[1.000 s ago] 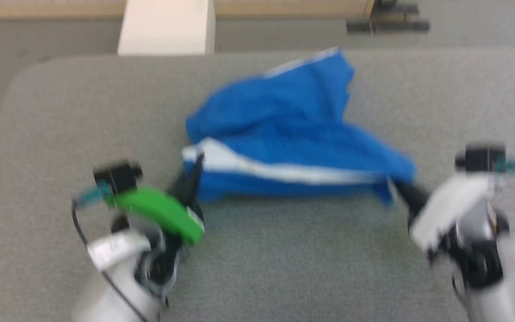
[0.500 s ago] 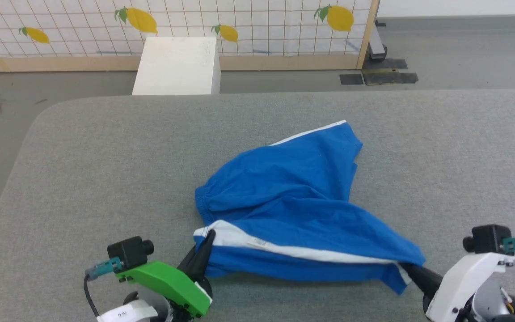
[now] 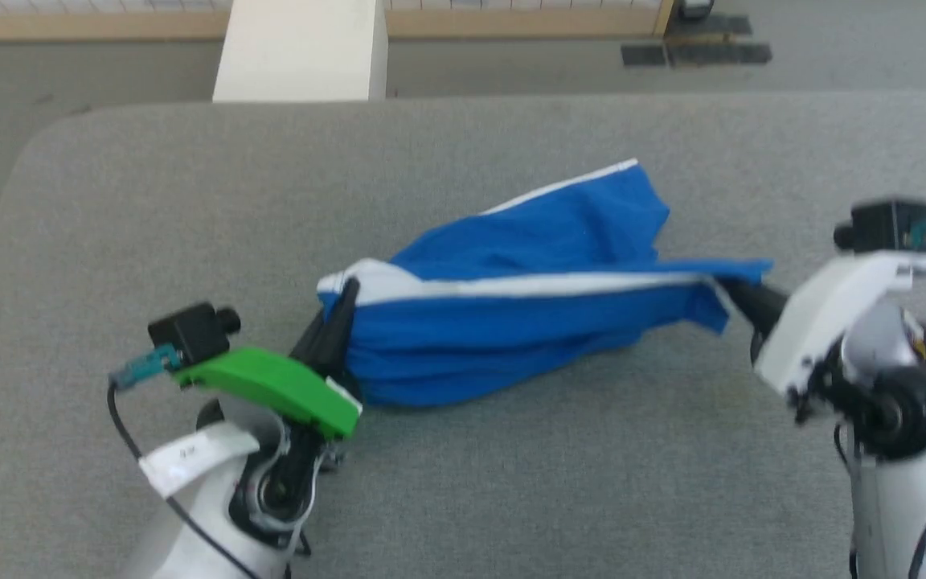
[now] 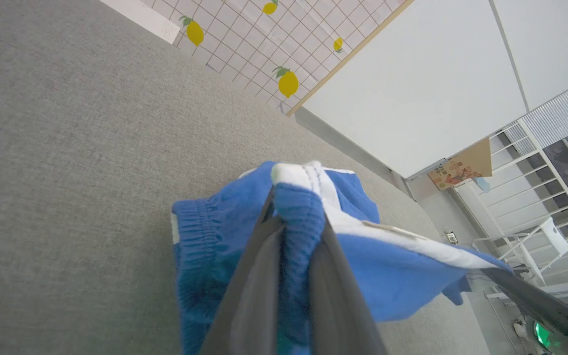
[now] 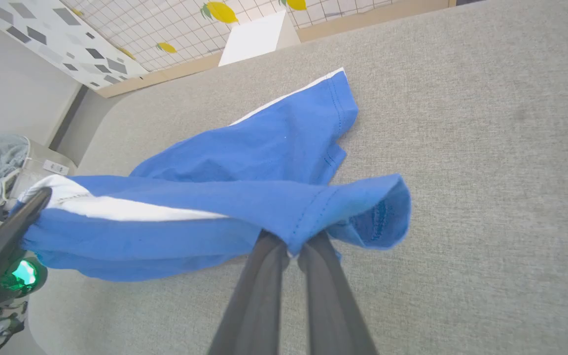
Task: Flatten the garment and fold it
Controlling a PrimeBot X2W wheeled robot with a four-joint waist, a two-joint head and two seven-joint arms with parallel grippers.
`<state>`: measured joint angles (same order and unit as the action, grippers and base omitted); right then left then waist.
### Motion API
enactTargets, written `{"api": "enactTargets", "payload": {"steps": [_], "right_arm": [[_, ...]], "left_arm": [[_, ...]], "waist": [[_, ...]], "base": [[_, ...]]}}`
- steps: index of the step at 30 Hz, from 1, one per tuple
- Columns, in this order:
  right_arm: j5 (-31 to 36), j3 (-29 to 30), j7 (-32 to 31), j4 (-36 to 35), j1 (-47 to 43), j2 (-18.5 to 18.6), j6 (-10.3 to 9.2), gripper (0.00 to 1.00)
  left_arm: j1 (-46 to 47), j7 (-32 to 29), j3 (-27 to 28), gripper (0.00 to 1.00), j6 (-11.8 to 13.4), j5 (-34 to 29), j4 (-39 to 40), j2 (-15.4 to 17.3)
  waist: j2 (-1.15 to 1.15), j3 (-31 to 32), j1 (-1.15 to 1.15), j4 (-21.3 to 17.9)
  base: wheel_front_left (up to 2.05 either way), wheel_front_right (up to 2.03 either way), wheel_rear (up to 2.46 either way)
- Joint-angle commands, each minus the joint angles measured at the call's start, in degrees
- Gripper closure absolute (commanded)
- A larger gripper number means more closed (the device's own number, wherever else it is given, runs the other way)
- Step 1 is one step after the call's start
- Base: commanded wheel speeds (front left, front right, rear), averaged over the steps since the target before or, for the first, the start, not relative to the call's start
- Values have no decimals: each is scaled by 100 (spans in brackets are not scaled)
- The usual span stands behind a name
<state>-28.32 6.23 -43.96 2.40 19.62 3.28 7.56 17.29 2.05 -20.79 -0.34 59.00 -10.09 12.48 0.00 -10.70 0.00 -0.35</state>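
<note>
Head view shows the garment (image 3: 503, 338) drawn into a taut band between the 2 grippers. Its white-striped edge now runs straight where a moment ago it sagged toward the right, though the camera has also tilted. The left gripper (image 3: 345, 296) is clamped on one gathered corner and the right gripper (image 3: 722, 283) is pinched on the opposite corner, while the far part trails on the grey table (image 3: 149, 201). I judge this the stretch before flattening, with folding not yet begun.

Soft matt cloth garment (image 3: 511, 346), coarse woven tabletop (image 3: 511, 482), smooth green plastic housing (image 3: 270, 386)
</note>
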Motion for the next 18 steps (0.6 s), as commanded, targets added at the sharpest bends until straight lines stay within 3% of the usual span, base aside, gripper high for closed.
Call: {"api": "enactTargets", "payload": {"steps": [1,7,18], "right_arm": [[118,11,-1,144,298,19,-8,100],[506,15,137,884,1393,13,-8,100],[979,-224,673,2143,2793,-3,-8,100]], "left_arm": [[220,-17,31,100,48,-39,-99,-24],[800,-51,95,100,93,-60,-463,-82],[1149,95,180,100,-45,-35,-562,-118]], "waist": [[0,-442,0,100],[0,-1034,0,158],[0,-1767,0,288]], "base": [[0,0,0],[0,0,0],[0,0,0]]}}
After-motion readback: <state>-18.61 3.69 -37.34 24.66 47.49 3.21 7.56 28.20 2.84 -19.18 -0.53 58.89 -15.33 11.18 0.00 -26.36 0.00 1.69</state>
